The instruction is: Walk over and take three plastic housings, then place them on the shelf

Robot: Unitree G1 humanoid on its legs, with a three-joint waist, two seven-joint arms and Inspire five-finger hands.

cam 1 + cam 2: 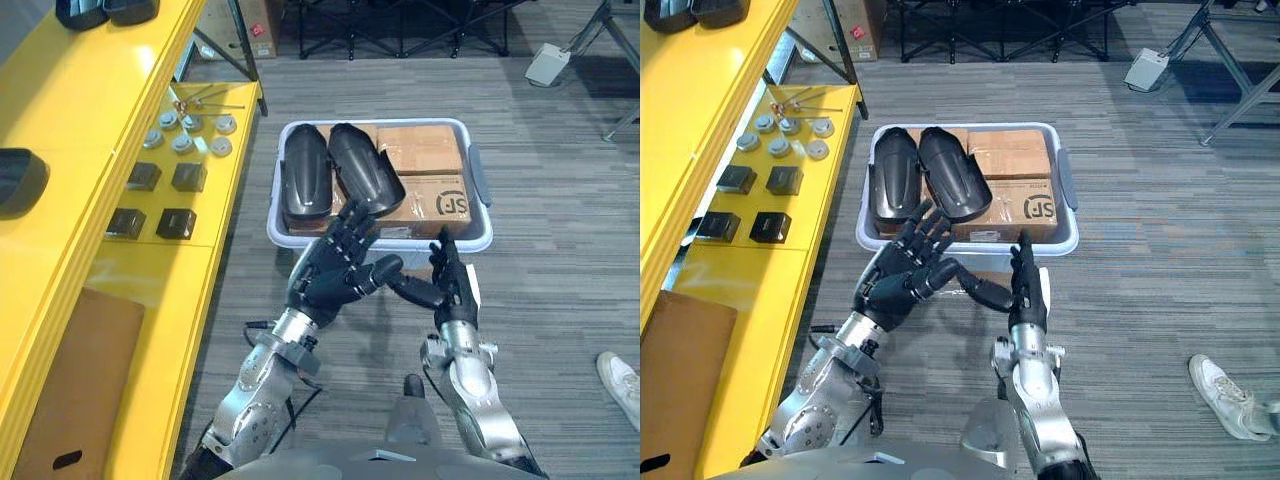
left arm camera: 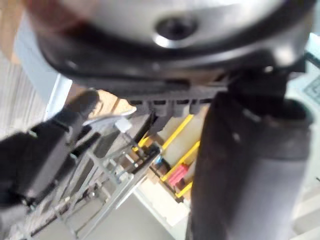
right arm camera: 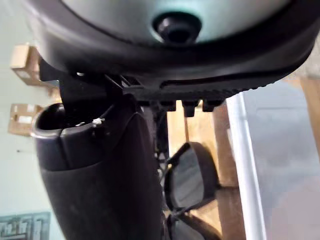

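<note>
Two black plastic housings [image 1: 330,180] lie side by side in the left half of a grey bin [image 1: 480,175] on a cardboard box, leaning on cardboard boxes [image 1: 425,175]. My left hand [image 1: 340,265] hovers over the bin's front edge, open with fingers spread, just short of the housings. My right hand [image 1: 452,285] is beside it, open with straight fingers and holding nothing. The right wrist view shows the housings [image 3: 192,175] past the thumb. Further dark housings rest on the yellow shelf's upper level [image 1: 15,180] and at its far end [image 1: 105,10].
The yellow shelf [image 1: 90,120] runs along the left; its lower level carries small black blocks [image 1: 160,200], several metal caps [image 1: 185,135] and a brown board [image 1: 70,390]. A person's shoe [image 1: 620,385] shows at the right. Dark stands are behind the bin.
</note>
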